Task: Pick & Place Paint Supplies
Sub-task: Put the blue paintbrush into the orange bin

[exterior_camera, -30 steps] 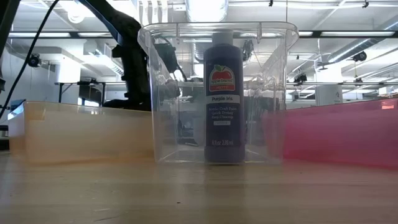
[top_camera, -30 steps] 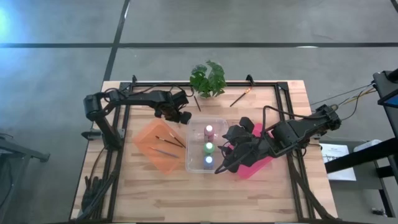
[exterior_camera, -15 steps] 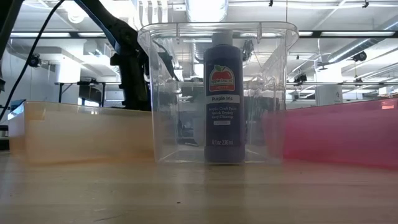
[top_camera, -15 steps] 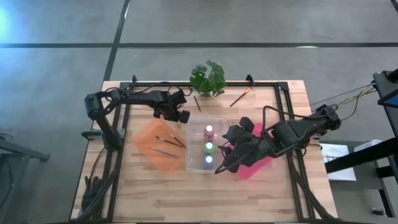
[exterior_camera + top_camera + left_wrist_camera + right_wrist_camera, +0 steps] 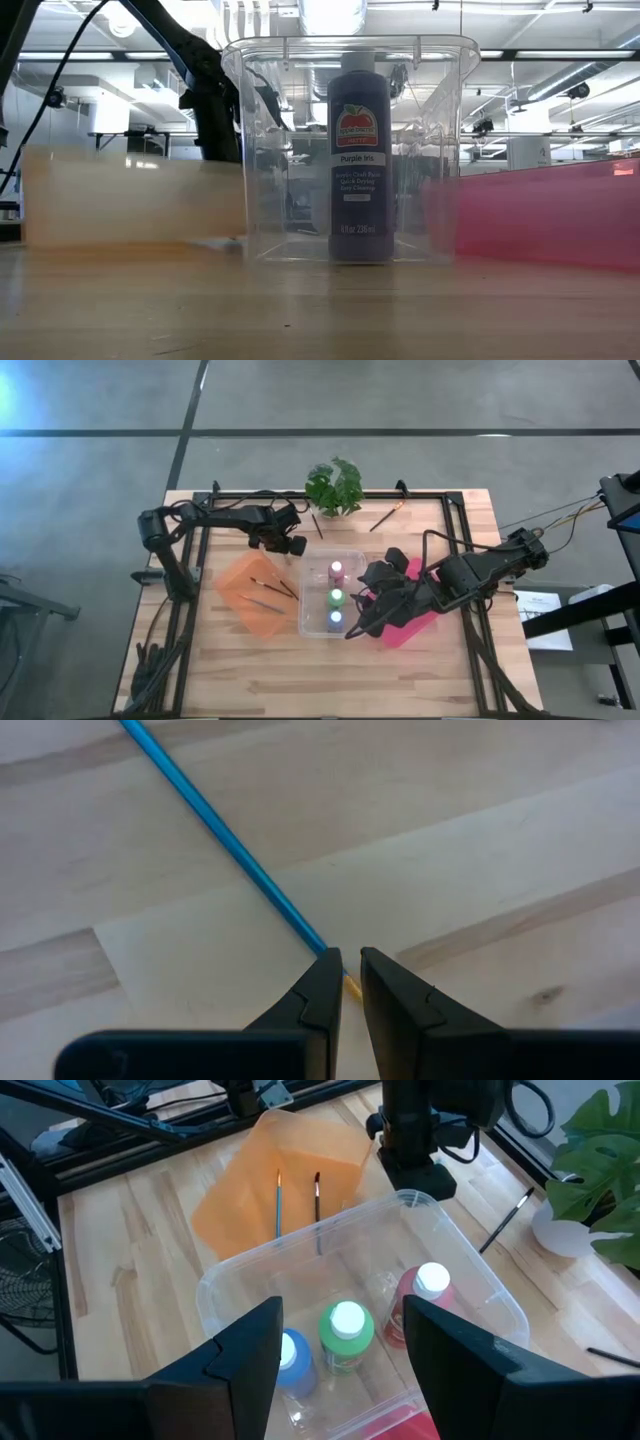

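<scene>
My left gripper (image 5: 293, 545) (image 5: 348, 960) points down at the wood just off the far-left corner of the clear bin (image 5: 310, 622), slightly open just above a thin blue-handled paintbrush (image 5: 225, 835). My right gripper (image 5: 362, 610) (image 5: 342, 1310) is open and touches nothing, held above the bin's right side over the pink tray (image 5: 405, 630). White-capped (image 5: 430, 1280) pink, green and blue paint bottles stand upright in the bin. Three brushes (image 5: 270, 590) lie in the orange tray (image 5: 240, 610). No scissors show. My left gripper hovers over the blue-handled paintbrush at one end (image 5: 322, 948), where blue turns to yellow (image 5: 352, 986), seen between its two fingertips. The fingers come from above, pointing down. The rest of the handle runs away from them low over the wood; whether it lies on the table I cannot tell.
Two more brushes (image 5: 316, 525) (image 5: 385, 517) lie on the table's far part, beside a potted leafy plant (image 5: 335, 485). A black frame (image 5: 450, 510) runs along the table's edges. Bare wood lies along the near edge. The bin (image 5: 280, 150) fills the low view.
My left gripper has shifted a little toward the table's far-left. In the low view the orange tray has jolted: its rim now shows higher and smeared. My right gripper has kept still.
</scene>
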Controlling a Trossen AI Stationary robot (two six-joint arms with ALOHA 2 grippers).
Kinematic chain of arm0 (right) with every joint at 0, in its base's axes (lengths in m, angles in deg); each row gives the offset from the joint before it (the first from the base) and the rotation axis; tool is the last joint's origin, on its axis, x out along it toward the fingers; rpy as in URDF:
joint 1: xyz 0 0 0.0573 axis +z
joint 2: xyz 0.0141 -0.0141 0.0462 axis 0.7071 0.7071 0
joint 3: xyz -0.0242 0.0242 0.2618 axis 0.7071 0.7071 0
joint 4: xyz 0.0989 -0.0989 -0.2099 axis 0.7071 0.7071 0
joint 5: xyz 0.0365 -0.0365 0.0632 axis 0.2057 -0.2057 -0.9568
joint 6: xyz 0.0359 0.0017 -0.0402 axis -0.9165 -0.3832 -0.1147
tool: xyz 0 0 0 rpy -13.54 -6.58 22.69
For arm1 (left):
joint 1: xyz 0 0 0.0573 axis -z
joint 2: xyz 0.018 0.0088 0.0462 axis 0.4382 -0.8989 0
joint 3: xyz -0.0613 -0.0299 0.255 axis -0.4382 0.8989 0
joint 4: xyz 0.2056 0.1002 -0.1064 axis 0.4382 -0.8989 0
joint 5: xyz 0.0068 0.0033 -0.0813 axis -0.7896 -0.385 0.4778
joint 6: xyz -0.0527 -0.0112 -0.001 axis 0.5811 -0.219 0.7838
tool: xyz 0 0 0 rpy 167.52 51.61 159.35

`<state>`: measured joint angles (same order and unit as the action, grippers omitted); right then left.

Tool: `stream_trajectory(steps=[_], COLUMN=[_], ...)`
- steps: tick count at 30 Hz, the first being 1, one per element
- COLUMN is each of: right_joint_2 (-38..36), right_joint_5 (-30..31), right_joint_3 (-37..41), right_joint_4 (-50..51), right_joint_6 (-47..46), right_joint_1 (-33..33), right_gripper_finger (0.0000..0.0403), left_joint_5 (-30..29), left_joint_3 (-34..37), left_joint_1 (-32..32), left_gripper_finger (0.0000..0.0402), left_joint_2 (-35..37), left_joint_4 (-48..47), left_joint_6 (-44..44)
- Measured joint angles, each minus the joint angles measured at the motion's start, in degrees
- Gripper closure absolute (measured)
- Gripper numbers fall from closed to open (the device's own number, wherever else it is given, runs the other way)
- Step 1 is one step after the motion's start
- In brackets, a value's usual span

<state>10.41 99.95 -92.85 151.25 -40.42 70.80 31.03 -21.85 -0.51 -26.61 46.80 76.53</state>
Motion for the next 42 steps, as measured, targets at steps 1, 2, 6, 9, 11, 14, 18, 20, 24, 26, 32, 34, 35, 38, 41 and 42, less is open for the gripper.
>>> stream_trajectory(steps=[1, 2, 6, 9, 11, 14, 18, 20, 24, 26, 32, 34, 35, 38, 41, 42], right_joint_2=[0.0, 0.0, 0.0, 0.0, 0.0, 0.0, 0.0, 0.0, 0.0, 0.0, 0.0, 0.0, 0.0, 0.0, 0.0, 0.0], right_joint_5=[0.0, 0.0, 0.0, 0.0, 0.0, 0.0, 0.0, 0.0, 0.0, 0.1, 1.2, 1.3, 1.3, 1.3, 1.3, 1.3], right_joint_3=[0.0, 0.0, 0.0, 0.0, 0.0, 0.0, 0.0, 0.0, 0.0, 0.0, 0.0, 0.0, 0.0, 0.0, 0.0, 0.0], right_joint_4=[0.0, 0.0, 0.1, 0.1, 0.2, 0.2, 0.2, 0.2, 0.2, 0.2, 0.2, 0.2, 0.2, 0.2, 0.2, 0.2], right_joint_6=[0.0, 0.0, 0.0, 0.0, 0.1, 0.5, 0.7, 0.7, 0.7, 0.7, 0.7, 0.6, 0.6, 0.2, -0.4, -0.4], right_joint_1=[0.0, 0.0, 0.1, 0.1, 0.1, 0.1, 0.0, 0.0, 0.0, 0.0, 0.0, 0.1, 0.1, 0.1, 0.1, 0.1], right_gripper_finger=[0.02, 0.02, 0.02, 0.02, 0.02, 0.02, 0.02, 0.02, 0.02, 0.02, 0.02, 0.02, 0.02, 0.02, 0.02, 0.02], left_joint_5=[-0.1, -0.1, -0.5, -0.3, -0.1, 0.5, 1.9, 2.9, 3.9, 4.0, 1.6, 0.5, 0.2, -0.3, -0.5, -0.6], left_joint_3=[0.0, 0.0, -0.1, -0.1, -0.1, -0.1, -0.1, -0.1, 0.1, 0.1, 0.1, 0.1, 0.1, 0.1, 0.1, 0.1], left_joint_1=[0.0, 0.0, -0.3, -0.4, -0.4, -0.4, -0.4, -0.4, -0.3, -0.3, -0.4, -0.7, -1.0, -2.3, -3.8, -4.1], left_gripper_finger=[0.035, 0.035, 0.035, 0.035, 0.035, 0.035, 0.035, 0.035, 0.035, 0.035, 0.035, 0.035, 0.035, 0.035, 0.035, 0.035], left_joint_2=[-0.1, -0.1, -0.1, -0.1, -0.1, 0.1, 0.3, 0.6, 1.8, 2.8, 4.3, 4.3, 4.2, 3.6, 3.5, 3.1], left_joint_4=[0.0, 0.0, -0.1, -0.3, -0.4, -0.8, -0.9, -0.9, -1.3, -1.3, -1.3, -1.1, -0.5, 1.7, 2.3, 2.4], left_joint_6=[0.0, 0.0, 0.0, 0.0, 0.0, 0.0, 0.0, 0.0, 0.2, 0.2, 0.2, 0.2, 0.2, -0.3, -0.3, -0.5])
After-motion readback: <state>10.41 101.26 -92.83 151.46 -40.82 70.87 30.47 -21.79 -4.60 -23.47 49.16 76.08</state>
